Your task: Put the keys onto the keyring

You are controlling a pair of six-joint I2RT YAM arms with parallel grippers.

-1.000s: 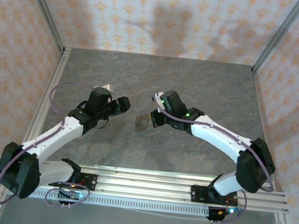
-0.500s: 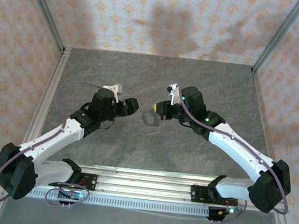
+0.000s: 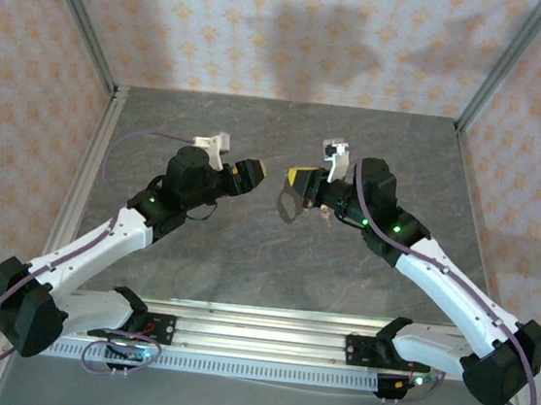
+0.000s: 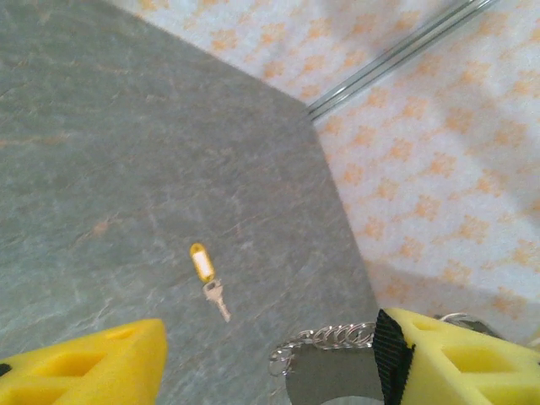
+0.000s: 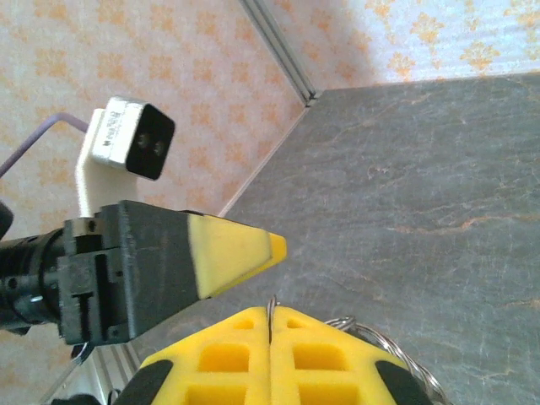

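— So, how do your grippers stand?
— Your left gripper [image 3: 252,173] is released. In its wrist view the yellow fingers [image 4: 84,364] sit well apart with nothing pinched between them. From above, your right gripper [image 5: 270,327] is at its 3 o'clock, tip facing tip with a gap between, and it is clenched.
— Clenched on what?
— On the keyring [image 4: 325,373]. In the right wrist view the grey wire comes up out of the seam between the closed yellow pads. From above, the ring hangs at 6 o'clock below those fingers.
— And the key?
— Farther out, past the fingertips, the small brass key [image 4: 218,300] lies flat on the grey table [image 3: 196,253]. In your left wrist view it is at 10 o'clock from the keyring and well apart from it. A yellow tag [image 4: 201,263] touches the key's head at 11 o'clock.
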